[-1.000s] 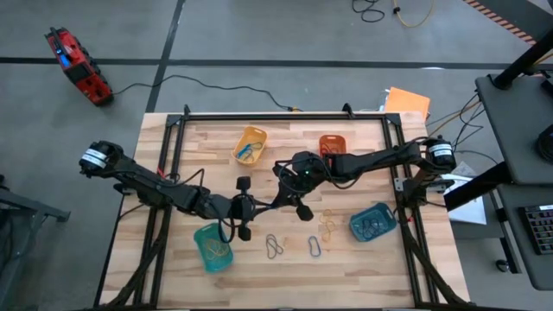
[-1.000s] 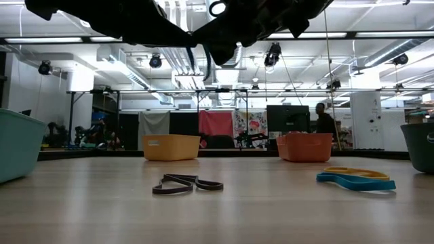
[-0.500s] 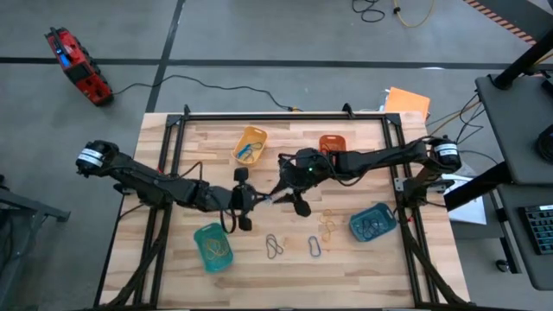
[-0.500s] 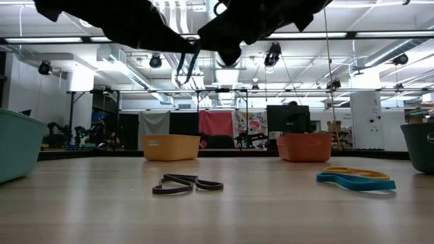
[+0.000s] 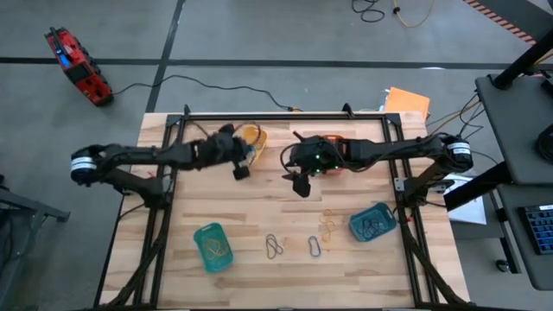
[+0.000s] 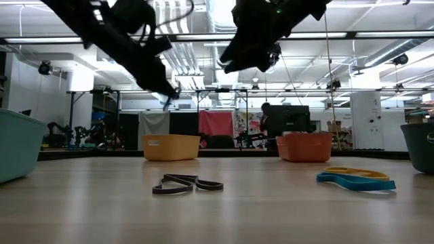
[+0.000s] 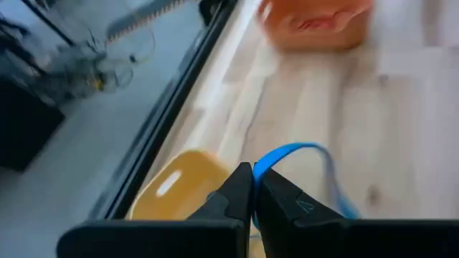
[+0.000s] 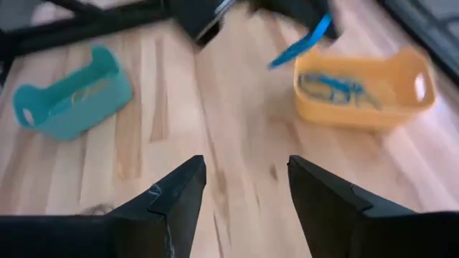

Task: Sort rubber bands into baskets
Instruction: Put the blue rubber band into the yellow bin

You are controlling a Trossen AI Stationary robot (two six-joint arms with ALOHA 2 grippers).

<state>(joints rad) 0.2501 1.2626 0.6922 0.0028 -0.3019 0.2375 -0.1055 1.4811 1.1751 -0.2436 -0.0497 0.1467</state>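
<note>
Wooden table: left gripper pinches a thin blue rubber band beside the yellow basket; right gripper gapes empty near the orange basket

Counts on the table

Four baskets: yellow at upper centre, orange to its right, teal-green at lower left, blue-teal at lower right. Two arms, each with one claw: left, right. About four loose rubber bands lie at lower centre; one blue band hangs from the left claw.
</note>
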